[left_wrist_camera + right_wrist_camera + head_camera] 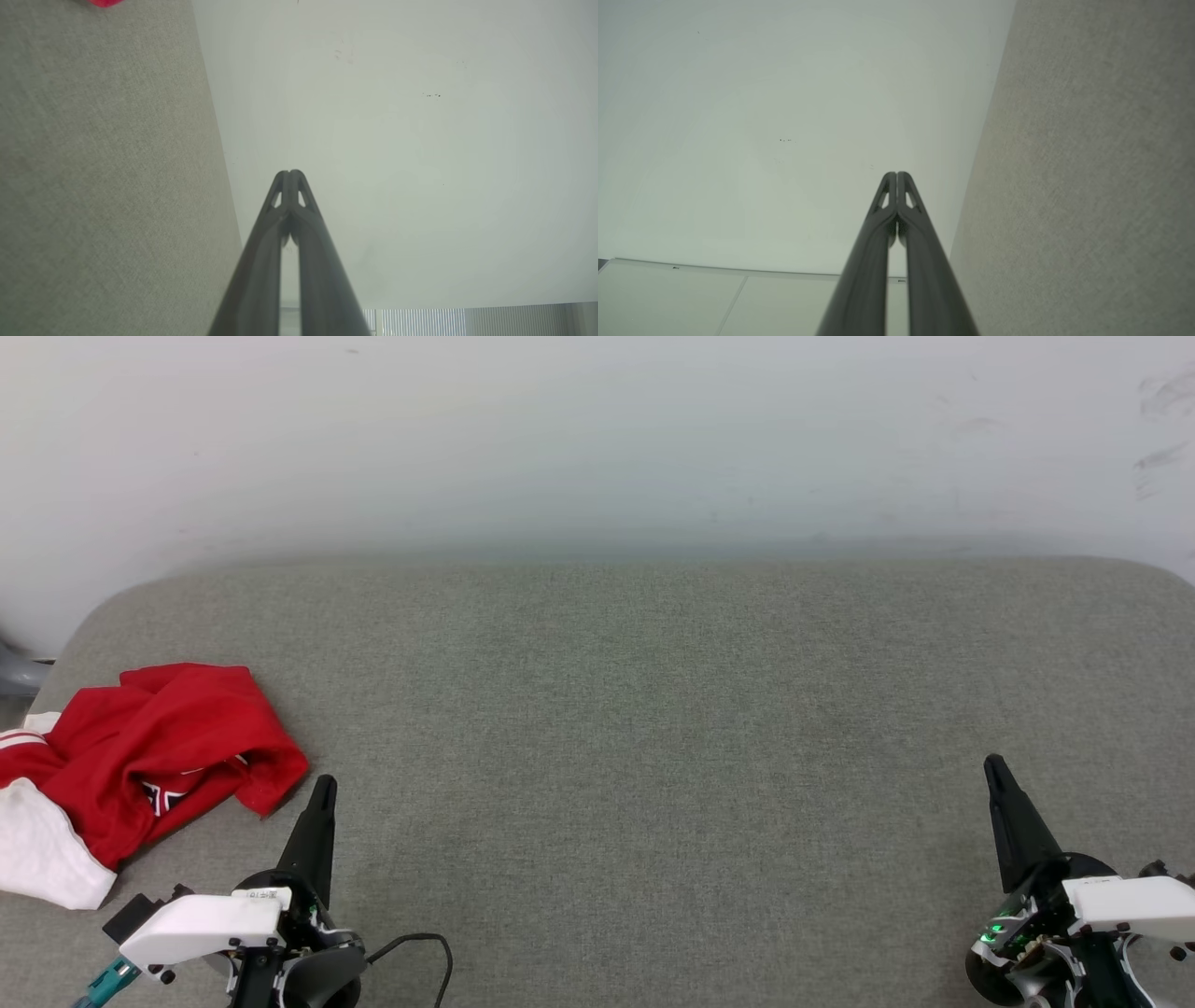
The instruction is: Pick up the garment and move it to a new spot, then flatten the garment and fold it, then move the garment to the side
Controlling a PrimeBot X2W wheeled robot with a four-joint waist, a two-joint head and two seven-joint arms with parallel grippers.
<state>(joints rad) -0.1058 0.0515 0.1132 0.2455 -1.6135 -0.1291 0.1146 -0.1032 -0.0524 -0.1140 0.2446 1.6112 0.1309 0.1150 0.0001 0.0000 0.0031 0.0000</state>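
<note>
The garment (140, 756), red with white sleeves and a bit of dark print, lies crumpled at the near left of the grey fabric table (653, 709). A red scrap of the garment (103, 2) shows at the top edge of the left wrist view. My left gripper (323, 788) is shut and empty, just right of the garment's hem and apart from it; its fingertips touch in the left wrist view (290, 173). At the near right, far from the garment, my right gripper (993, 765) is shut with nothing in it, tips together (896, 175).
A white wall (597, 439) rises behind the table's far edge. A grey object (14, 674) pokes in past the table's left corner. A black cable (420, 947) loops beside my left wrist. Wide bare fabric spans the table's middle and right.
</note>
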